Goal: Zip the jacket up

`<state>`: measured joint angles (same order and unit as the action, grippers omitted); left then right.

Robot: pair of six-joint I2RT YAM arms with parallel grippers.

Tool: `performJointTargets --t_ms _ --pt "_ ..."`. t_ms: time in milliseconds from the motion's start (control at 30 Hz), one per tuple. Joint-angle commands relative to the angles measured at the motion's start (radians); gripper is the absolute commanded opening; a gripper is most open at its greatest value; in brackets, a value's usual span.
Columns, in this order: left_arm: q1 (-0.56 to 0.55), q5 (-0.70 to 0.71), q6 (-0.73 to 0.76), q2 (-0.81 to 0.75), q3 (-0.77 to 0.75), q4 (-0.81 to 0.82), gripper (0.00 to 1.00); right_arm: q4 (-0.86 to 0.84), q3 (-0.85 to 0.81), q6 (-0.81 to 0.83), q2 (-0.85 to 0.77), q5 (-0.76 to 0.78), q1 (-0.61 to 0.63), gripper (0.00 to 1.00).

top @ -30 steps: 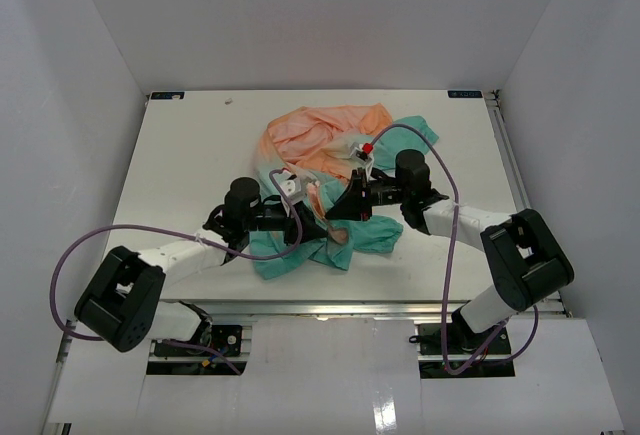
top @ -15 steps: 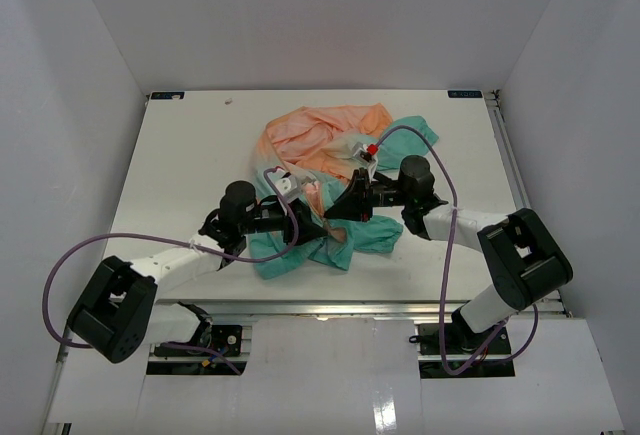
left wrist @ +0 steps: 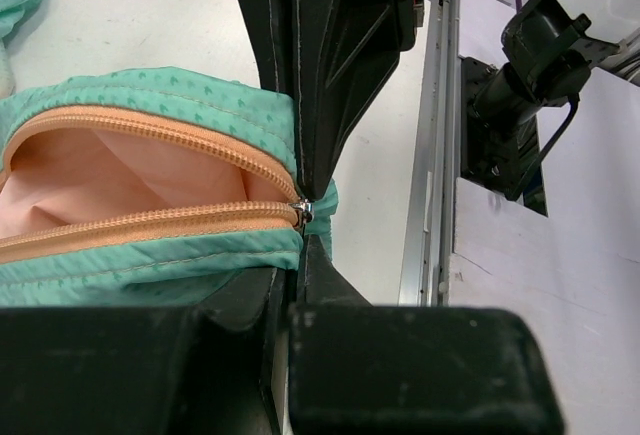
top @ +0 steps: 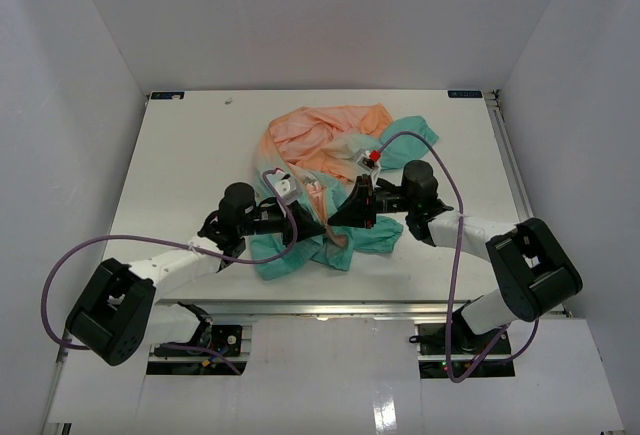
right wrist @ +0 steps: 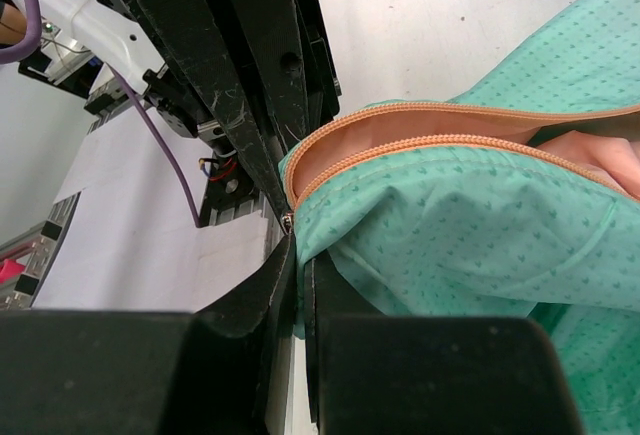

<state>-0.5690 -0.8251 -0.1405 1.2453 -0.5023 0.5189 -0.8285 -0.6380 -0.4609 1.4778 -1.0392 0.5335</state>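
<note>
We see jacket (top: 322,138) crumpled mid-surface (top: 190,155), peach part far, teal part near. Left claw (top: 316,227) clamped on teal hem at zipper (left wrist: 150,220) end. Right claw (top: 338,221) pinching same hem, just beside left claw. Zipper gapes open.

The jacket (top: 322,165) lies crumpled mid-table — peach fading to teal — zipper still open.

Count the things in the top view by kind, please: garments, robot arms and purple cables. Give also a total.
jacket: 1
arms: 2 (left arm, right arm)
purple cables: 2 (left cable, right cable)
total: 5
</note>
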Motion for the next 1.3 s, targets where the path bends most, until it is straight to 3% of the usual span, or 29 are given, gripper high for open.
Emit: performJointTargets --t_ms 0,267,567,1100,1267 --pt "-0.005 -0.050 -0.001 -0.032 0.004 0.016 0.00 0.003 0.003 0.019 -0.035 -0.018 0.010 0.08" --pt "-0.005 -0.115 0.033 0.022 -0.015 -0.019 0.00 0.152 -0.078 0.093 -0.043 -0.009 0.010 0.08" --pt "-0.005 -0.134 0.075 0.063 -0.035 -0.077 0.00 0.188 -0.130 0.094 -0.048 -0.031 0.004 0.08" --pt "-0.010 -0.006 0.122 0.085 -0.046 -0.145 0.00 0.198 -0.155 0.053 -0.064 -0.007 -0.026 0.08" --pt "-0.011 -0.018 0.079 0.076 -0.038 -0.099 0.00 0.250 -0.143 0.079 -0.057 0.022 -0.022 0.08"
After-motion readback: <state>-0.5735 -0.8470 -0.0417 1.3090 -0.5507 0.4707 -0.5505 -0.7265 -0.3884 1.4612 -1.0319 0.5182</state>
